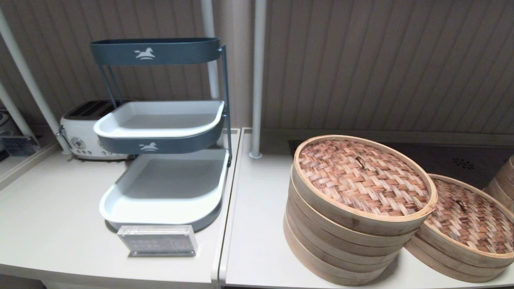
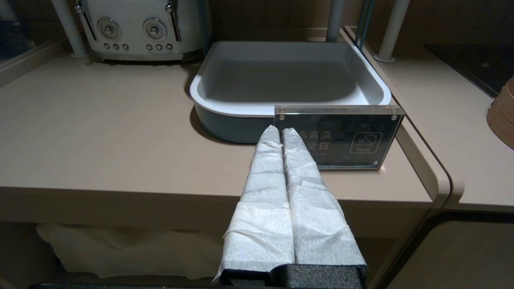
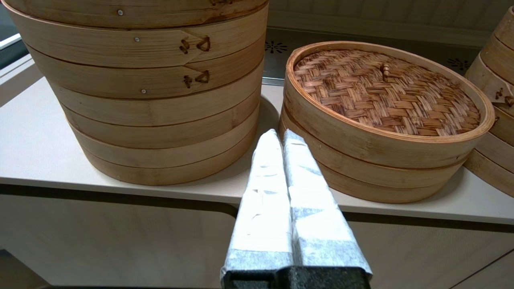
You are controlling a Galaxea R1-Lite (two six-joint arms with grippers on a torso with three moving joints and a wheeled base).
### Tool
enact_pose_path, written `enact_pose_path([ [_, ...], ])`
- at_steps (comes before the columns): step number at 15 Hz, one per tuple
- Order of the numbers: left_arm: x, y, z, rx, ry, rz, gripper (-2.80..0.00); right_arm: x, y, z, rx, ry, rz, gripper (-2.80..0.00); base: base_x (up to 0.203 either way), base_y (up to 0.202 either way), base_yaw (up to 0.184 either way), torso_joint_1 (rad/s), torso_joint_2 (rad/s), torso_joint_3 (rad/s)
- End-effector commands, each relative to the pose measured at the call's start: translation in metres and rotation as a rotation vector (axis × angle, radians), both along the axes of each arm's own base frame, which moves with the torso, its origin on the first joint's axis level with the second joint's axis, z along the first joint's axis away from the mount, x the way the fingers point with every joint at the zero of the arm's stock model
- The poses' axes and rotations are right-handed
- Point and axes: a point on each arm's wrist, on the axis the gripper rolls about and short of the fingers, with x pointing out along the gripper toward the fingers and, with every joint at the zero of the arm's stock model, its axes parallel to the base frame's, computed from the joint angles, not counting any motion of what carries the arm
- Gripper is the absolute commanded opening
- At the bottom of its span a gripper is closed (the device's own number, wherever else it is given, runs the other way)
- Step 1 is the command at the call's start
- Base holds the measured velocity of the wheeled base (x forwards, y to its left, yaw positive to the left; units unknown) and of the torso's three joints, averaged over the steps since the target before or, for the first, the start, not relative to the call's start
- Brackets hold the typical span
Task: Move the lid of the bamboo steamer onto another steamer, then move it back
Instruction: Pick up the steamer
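The bamboo steamer lid (image 1: 363,176), reddish woven with a pale rim band and a small loop handle, lies on the tall stack of tiers (image 1: 333,249). Only the stack's side wall (image 3: 152,100) shows in the right wrist view. To its right stands the other steamer (image 1: 461,224), low and wide, with its own woven lid (image 3: 385,88). My right gripper (image 3: 280,134) is shut and empty, held low in front of the counter edge and pointing at the gap between the two steamers. My left gripper (image 2: 281,130) is shut and empty before the counter's left part. Neither gripper shows in the head view.
A three-tier grey and white tray rack (image 1: 164,176) stands at left, with an acrylic sign (image 2: 337,138) before it and a toaster (image 1: 86,130) behind. A white pole (image 1: 257,80) rises behind the stack. A third steamer (image 1: 504,180) sits at the far right by a dark cooktop (image 1: 461,160).
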Motion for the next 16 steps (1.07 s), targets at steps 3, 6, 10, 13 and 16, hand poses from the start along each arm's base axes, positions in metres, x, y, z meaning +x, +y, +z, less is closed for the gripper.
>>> enact_pose_path([
  [3,0.002,0.0,-0.008,0.0,0.027,0.0,-2.8,0.001,0.0,-0.003,-0.015,0.01,-0.004,-2.8,0.0,0.0,0.0,0.0,0.0,0.0],
  [6,0.002,0.0,-0.008,0.0,0.027,0.0,-2.8,0.001,0.0,-0.004,-0.046,0.012,-0.004,-2.8,0.0,0.0,0.0,0.0,0.0,0.0],
  [10,0.002,0.0,-0.008,0.0,0.027,0.0,-2.8,-0.017,0.001,0.048,-0.044,-0.074,0.026,-2.8,0.0,0.0,0.0,0.0,0.0,0.0],
  [13,0.002,0.0,-0.008,0.0,0.027,0.0,-2.8,-0.027,0.002,0.097,-0.035,-0.049,0.081,-2.8,0.0,0.0,0.0,0.0,0.0,0.0],
  [16,0.002,0.0,-0.008,0.0,0.027,0.0,-2.8,0.006,0.002,0.17,-0.005,-0.003,0.103,-2.8,0.0,0.0,0.0,0.0,0.0,0.0],
])
